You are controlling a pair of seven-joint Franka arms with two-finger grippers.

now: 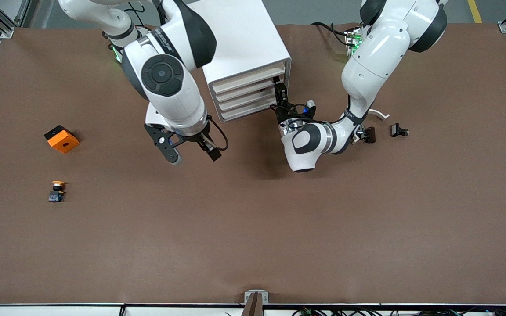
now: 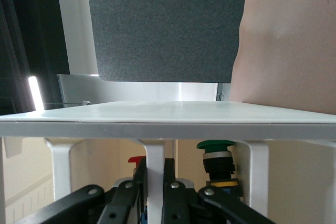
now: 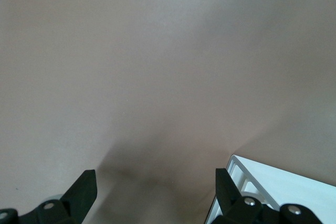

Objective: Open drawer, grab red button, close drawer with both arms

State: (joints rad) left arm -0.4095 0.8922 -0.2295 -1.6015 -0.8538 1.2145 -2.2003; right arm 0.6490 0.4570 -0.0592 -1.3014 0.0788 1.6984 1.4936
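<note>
A white drawer cabinet (image 1: 244,39) stands at the robots' edge of the table, mid-table. My left gripper (image 1: 280,93) is at its front, at the end toward the left arm. In the left wrist view the gripper (image 2: 155,182) is shut on a white upright handle post (image 2: 155,161) of a drawer. Through the drawer front I see the red cap of the button (image 2: 135,159), mostly hidden by a finger. The drawer fronts look flush in the front view. My right gripper (image 1: 191,151) is open and empty over bare table, beside the cabinet (image 3: 283,182).
A green-capped button (image 2: 216,156) stands inside the next drawer down. An orange square box (image 1: 62,139) and an orange-yellow capped button (image 1: 57,191) lie toward the right arm's end. Small black parts (image 1: 399,130) and a white curved piece (image 1: 378,114) lie near the left arm.
</note>
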